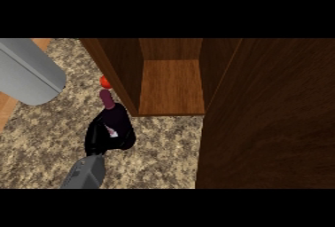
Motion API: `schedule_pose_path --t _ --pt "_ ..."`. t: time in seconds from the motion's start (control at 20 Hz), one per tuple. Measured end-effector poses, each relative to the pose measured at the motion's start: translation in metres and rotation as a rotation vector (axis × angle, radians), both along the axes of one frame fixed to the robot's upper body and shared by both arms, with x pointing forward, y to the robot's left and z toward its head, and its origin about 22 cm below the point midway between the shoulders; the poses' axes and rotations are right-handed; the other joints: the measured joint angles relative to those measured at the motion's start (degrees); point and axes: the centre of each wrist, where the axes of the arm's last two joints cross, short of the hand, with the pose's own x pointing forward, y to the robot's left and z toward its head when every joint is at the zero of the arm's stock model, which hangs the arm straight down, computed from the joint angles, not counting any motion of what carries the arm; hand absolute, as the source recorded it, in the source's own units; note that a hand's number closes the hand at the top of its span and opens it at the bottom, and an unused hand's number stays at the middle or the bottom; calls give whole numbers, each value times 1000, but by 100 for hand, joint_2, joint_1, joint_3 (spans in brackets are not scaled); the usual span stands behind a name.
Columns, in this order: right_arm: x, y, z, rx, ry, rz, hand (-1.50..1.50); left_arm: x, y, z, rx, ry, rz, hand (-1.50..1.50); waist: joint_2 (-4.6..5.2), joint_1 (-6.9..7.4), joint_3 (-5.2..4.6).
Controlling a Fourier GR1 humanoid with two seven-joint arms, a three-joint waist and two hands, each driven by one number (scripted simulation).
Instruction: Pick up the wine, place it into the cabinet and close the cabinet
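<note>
The wine bottle (105,99) has a dark body and a maroon neck. My left hand (108,133) is shut round its body and hides part of it. The neck points away from me, just left of the cabinet's left wall (122,71). The wooden cabinet stands open, and its bare inner shelf (171,86) shows to the right of the bottle. The cabinet's open door (268,115) is a large dark panel filling the right side of the view. My right hand does not show.
A speckled stone counter (157,150) lies under the hand and in front of the cabinet. A large grey object (29,71) crosses the upper left corner. A strip of light wood (6,111) shows at the far left edge.
</note>
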Motion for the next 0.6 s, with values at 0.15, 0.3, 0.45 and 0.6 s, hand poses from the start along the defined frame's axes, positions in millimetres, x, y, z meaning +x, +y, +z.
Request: schedule_pose_path --t 0.15,0.3,0.45,0.6 --pt "-2 2 -2 8 15 8 -150 -8 11 0 -10 -50 7 150 -17 32 1" --pt "-1 2 -2 12 14 1 -150 -29 28 -3 -36 -112 11 150 -30 82 2" --pt "0 1 -3 18 9 -7 -150 -45 33 0 -61 -175 -6 150 -31 111 6" --pt "1 0 -1 17 6 -12 -150 -53 28 10 -81 -214 -39 150 -33 112 7"
